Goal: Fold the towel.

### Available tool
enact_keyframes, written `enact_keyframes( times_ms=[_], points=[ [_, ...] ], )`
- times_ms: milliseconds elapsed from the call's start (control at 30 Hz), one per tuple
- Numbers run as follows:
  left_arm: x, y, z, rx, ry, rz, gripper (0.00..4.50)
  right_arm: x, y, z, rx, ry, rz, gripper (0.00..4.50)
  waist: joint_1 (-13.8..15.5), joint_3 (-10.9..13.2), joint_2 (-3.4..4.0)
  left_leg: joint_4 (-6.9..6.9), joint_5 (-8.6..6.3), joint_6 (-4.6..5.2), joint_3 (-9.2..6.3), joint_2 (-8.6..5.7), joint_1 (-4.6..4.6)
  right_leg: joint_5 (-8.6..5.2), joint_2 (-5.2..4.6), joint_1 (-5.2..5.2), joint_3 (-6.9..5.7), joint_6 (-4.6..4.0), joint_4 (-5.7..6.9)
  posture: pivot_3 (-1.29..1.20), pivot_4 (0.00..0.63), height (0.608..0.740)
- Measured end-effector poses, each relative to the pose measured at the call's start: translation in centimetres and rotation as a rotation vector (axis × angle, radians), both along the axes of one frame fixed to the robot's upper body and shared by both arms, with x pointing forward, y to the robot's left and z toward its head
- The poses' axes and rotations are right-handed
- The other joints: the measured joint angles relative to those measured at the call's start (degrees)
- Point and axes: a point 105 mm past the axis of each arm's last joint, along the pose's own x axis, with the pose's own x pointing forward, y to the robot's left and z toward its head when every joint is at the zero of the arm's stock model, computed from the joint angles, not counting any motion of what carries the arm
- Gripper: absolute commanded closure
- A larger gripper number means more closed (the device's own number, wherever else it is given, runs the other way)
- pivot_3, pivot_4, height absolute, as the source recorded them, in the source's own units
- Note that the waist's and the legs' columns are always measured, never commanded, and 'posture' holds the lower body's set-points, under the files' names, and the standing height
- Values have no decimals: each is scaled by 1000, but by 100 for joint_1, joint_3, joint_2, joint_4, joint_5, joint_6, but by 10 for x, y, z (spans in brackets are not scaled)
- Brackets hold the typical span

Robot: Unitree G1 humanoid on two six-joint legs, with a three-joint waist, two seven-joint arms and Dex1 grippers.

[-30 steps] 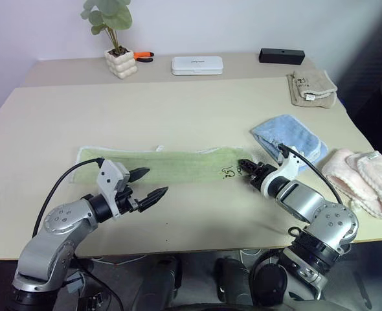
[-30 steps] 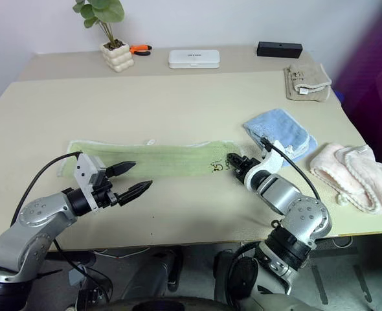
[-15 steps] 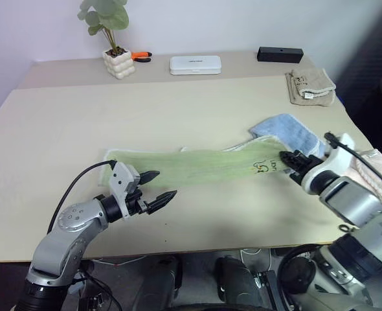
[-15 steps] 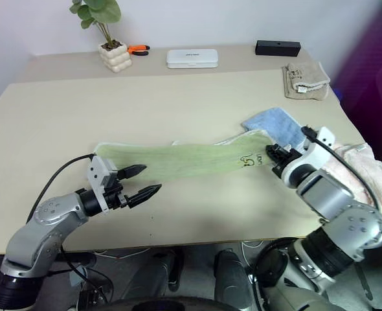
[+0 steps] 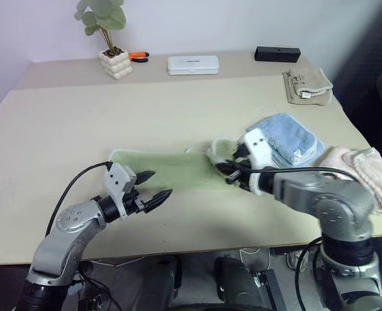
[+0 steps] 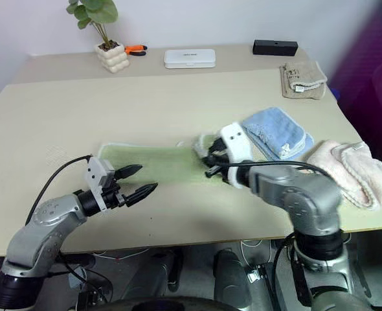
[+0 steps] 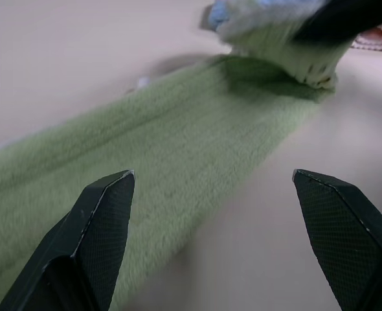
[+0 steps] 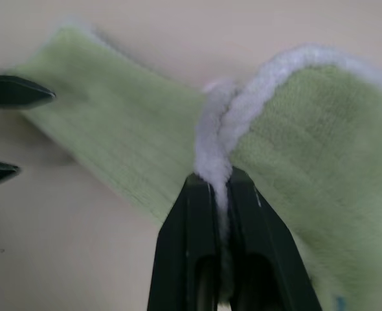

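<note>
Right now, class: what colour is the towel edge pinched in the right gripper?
Pale whitish, on a light green towel; right gripper; clearest in the right wrist view.

the right gripper [image 8: 220,188], pinching the green towel [image 5: 168,170] by its pale edge, now carries that end leftward from beside the blue towel [image 5: 288,139], doubling it over.

Silver jointed arms, black cables, white wrist housings, black-fingered left claw [image 5: 155,184].

Bare table [image 5: 81,123] is lying open behind the green towel [image 5: 165,170] and on the left. On the right, a blue towel [image 5: 288,139] and a pink cloth [image 5: 366,175] are crowding the passage.
</note>
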Motion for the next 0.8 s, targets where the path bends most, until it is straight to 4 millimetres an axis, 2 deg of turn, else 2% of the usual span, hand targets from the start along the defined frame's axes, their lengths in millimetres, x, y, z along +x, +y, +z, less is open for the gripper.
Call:
enact_keyframes(
  times_ms=[100,300,400,533,700,800],
  points=[
    [-4,0,0,-3,-2,14,512,2,16,-12,-9,6,49,4440,1,0,-1,0,0,0,0,0,-1,1,1,-1,0,2,0,0,150,740],
    [-4,0,2,-2,-11,29,512,12,33,-12,15,-26,60,4440,2,0,-1,-1,0,-1,-2,0,0,4,7,-3,0,5,2,0,150,740],
    [-3,0,2,-2,-9,34,512,14,35,-14,24,-22,55,3570,2,0,-1,-2,0,-1,-3,-1,0,8,9,-4,0,12,2,0,150,740],
    [-3,0,2,-2,-10,35,512,11,38,-11,43,-27,89,1593,2,0,-1,-2,0,-2,-3,-1,0,8,9,-4,0,13,2,0,150,740],
    [-3,8,2,6,-9,58,512,0,14,19,92,-121,141,1593,16,1,-2,-1,-1,-1,-4,-5,-5,7,7,-4,0,13,-1,0,150,740],
    [-4,11,2,12,-8,69,512,-2,3,36,136,-173,156,2444,-7,2,-2,-2,-1,-2,-4,0,-4,3,5,-5,0,6,1,0,150,740]
  ],
)
